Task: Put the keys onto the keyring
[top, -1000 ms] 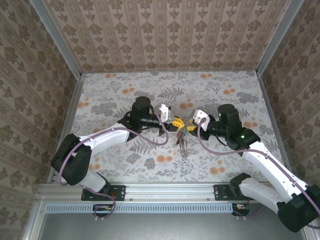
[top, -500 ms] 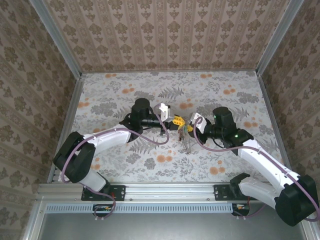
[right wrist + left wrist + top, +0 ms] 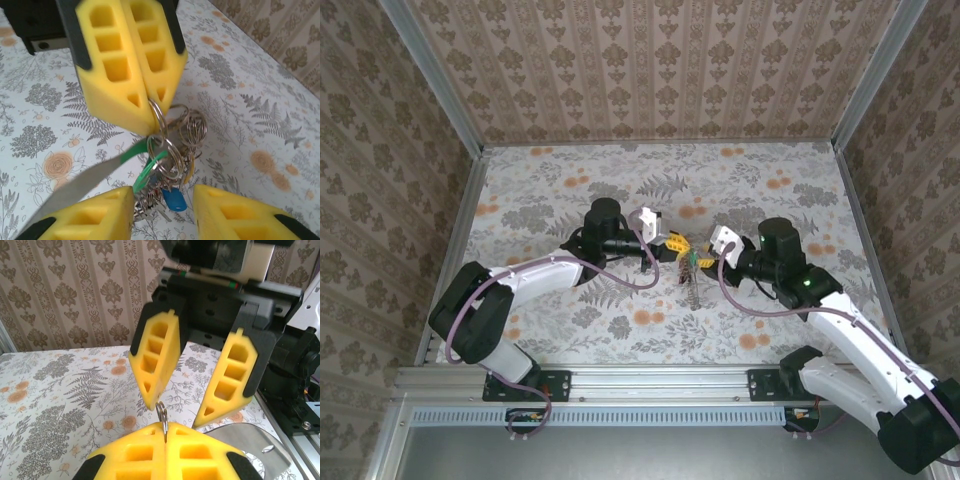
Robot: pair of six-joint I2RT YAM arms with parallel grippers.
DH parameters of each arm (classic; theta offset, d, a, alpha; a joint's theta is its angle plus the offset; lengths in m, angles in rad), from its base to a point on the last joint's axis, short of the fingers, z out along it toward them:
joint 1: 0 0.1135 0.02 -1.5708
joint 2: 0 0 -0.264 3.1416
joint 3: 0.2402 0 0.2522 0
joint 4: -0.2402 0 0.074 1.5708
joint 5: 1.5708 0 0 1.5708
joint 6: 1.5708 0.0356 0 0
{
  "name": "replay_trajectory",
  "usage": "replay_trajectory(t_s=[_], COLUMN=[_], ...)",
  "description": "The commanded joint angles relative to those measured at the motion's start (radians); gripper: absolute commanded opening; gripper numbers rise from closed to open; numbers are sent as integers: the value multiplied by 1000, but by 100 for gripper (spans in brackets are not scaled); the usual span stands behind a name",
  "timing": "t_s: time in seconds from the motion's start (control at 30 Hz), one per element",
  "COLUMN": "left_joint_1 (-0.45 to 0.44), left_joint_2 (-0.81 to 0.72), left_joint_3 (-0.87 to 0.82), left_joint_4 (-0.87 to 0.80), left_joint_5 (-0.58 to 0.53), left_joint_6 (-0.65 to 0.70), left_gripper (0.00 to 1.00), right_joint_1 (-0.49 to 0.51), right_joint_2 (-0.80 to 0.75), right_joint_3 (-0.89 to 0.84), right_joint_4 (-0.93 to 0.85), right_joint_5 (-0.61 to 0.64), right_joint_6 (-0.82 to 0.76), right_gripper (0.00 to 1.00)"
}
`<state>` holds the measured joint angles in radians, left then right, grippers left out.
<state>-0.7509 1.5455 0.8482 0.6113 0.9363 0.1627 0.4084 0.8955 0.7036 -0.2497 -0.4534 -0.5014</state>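
Hanging from the left gripper (image 3: 150, 125), whose two fingers clamp the keyring (image 3: 158, 116), one bunch of keys (image 3: 175, 201) dangles over the middle of the table (image 3: 570, 170), one blue head showing. The right gripper (image 3: 164, 192) stands spread apart, having barely moved since half a second ago.

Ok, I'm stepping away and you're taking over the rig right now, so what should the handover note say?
Left gripper: jaws shut on the keyring.
Right gripper: jaws open, facing it, holding nothing.
Keys: hanging in a bunch below the left jaws; blue and green heads show.
Done or left: cannot tell whether every key is threaded; check the bunch first.
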Motion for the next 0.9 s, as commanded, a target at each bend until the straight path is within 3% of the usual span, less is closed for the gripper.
replay_trajectory(t_s=[0.0,0.23,0.5,0.67,0.87], left_joint_1=[4,5,6,7,3], left_joint_2=[-29,-42,-53,-44,-26], left_joint_3=[16,14,8,-8,-15], left_joint_4=[2,-8,12,90,140], left_joint_5=[40,40,30,8,1], left_joint_6=[31,35,26,-13,-39], left_gripper=[0,0,0,0,0], right_joint_1=[-5,-5,-5,-5,-5], right_joint_2=[13,78,118,120,126], right_joint_3=[49,86,75,23,-70], right_joint_4=[-29,-8,-14,13,194], right_joint_5=[-67,-74,-83,-83,-138], right_joint_6=[-40,-69,-71,-27,114], right_gripper=[39,37,8,5,7])
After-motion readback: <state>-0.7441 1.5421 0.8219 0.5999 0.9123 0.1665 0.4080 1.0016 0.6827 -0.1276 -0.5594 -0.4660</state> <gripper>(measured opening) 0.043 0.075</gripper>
